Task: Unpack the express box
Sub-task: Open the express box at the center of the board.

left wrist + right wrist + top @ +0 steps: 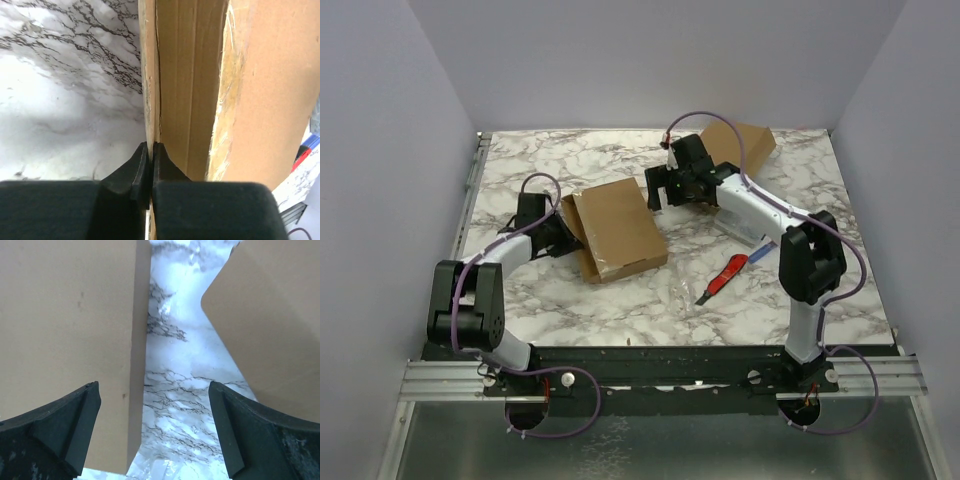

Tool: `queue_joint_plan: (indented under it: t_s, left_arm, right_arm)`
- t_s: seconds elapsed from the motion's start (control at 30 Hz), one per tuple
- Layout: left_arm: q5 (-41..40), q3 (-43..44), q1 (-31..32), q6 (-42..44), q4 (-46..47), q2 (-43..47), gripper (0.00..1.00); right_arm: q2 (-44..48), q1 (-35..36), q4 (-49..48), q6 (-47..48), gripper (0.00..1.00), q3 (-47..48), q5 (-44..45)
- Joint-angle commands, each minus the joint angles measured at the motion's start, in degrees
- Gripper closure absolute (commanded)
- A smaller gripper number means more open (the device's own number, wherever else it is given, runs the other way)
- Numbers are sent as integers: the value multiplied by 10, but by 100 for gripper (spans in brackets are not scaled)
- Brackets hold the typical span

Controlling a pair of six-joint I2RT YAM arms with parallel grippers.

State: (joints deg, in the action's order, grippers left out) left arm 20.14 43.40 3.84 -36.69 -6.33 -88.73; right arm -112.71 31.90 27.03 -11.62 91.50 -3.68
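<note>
The brown cardboard express box point(622, 232) lies mid-table with a flap point(570, 215) raised along its left side. My left gripper point(558, 230) is at that side. In the left wrist view its jaws are pressed together on the thin edge of the flap point(148, 90), with the left gripper point(150, 148) shut on it. My right gripper point(667, 186) hovers by the box's far right corner. In the right wrist view the right gripper point(155, 390) is wide open with the box's right edge and marble between the fingers point(75, 425), and the box point(65, 330) is to the left.
A second cardboard piece point(745, 142) lies at the back right, also seen as cardboard point(280, 315) in the right wrist view. A red-and-black cutter point(720, 280) and a blue item point(760, 252) lie right of the box. A white packet point(745, 228) sits under the right arm.
</note>
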Motion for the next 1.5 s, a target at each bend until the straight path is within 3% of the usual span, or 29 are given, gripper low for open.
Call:
queue_joint_plan:
  t_s: [0.0,0.13,0.23,0.37,0.57,0.9,1.17,1.3,1.47]
  left_arm:
    - [-52,66,-1,78,-112,72,100]
    - [-90,144,-1,114,-235,110,100]
    - [-117,219,-1,130,-328,116,100]
    - [-131,285,-1,138,-392,127,100]
    - [-103,343,-1,140,-423,134,100]
    - [-51,409,-1,179,-449,148,100]
    - [-87,497,-1,234,-483,144,100]
    - [-103,538,11,254,-490,132,100]
    - [-100,564,39,268,-494,112,100]
  right_arm:
    - [40,15,48,-14,0,44,34]
    - [55,76,59,-60,1,74,110]
    - [72,136,37,-86,1,93,121]
    - [102,199,-25,-105,1,97,118]
    - [95,236,-72,-117,0,112,120]
    - [11,236,-35,-132,0,158,147]
    - [23,134,-46,-166,1,40,80]
    - [32,118,-13,-128,1,-1,174]
    - [89,118,-15,-103,1,-23,149]
